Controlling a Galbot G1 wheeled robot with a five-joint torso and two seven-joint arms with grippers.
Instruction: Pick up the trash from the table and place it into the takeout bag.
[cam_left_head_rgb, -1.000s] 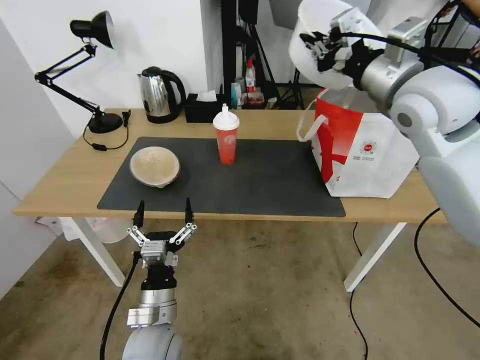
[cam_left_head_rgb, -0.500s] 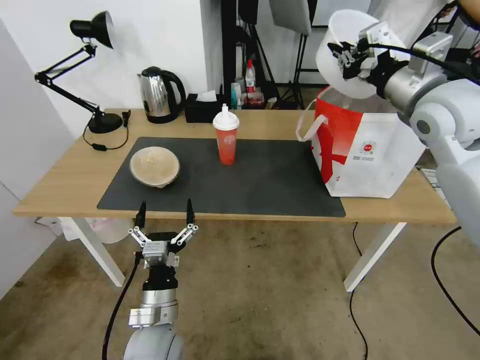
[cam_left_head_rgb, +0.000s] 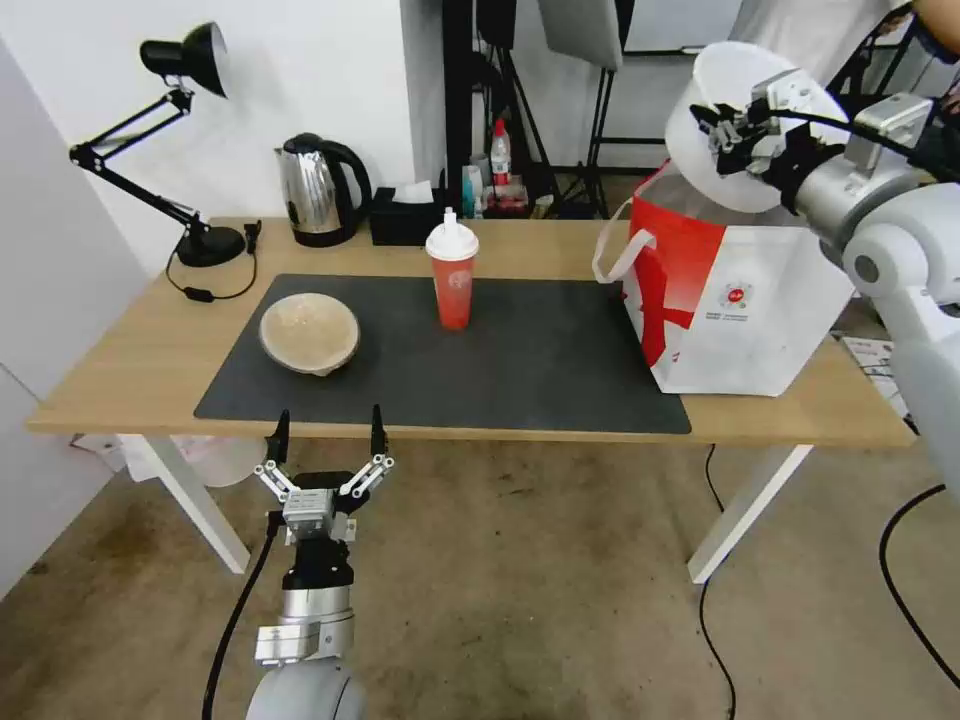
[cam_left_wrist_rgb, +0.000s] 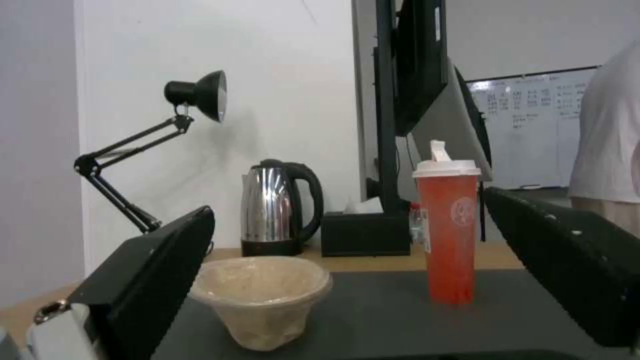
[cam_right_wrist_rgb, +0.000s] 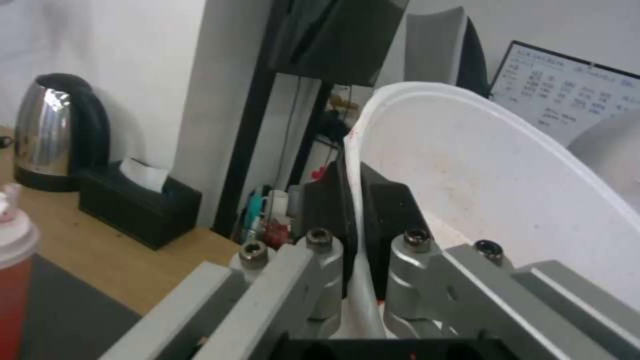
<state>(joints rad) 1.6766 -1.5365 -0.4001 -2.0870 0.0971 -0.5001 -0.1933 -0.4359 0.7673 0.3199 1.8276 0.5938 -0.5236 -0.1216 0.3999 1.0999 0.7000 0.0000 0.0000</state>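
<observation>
My right gripper (cam_left_head_rgb: 735, 125) is shut on the rim of the wide white bowl (cam_left_head_rgb: 715, 130), holding it tilted in the air above the open top of the takeout bag (cam_left_head_rgb: 735, 290). In the right wrist view the fingers (cam_right_wrist_rgb: 333, 200) pinch the white bowl's (cam_right_wrist_rgb: 507, 185) wall. The red cup with a white domed lid (cam_left_head_rgb: 452, 270) stands on the dark mat, and the beige pulp bowl (cam_left_head_rgb: 310, 332) sits at the mat's left. My left gripper (cam_left_head_rgb: 325, 430) hangs open just in front of the table's (cam_left_head_rgb: 130, 360) front edge, facing the pulp bowl (cam_left_wrist_rgb: 263, 300) and the red cup (cam_left_wrist_rgb: 448, 225).
A steel kettle (cam_left_head_rgb: 318, 190), a black tissue box (cam_left_head_rgb: 405, 220) and a black desk lamp (cam_left_head_rgb: 185, 140) stand along the table's back edge. Stands and bottles crowd the floor behind. Cables trail on the floor at the right.
My right arm has carried the white bowl to the right, from left of the bag's opening to above it. The left arm has stayed in place.
</observation>
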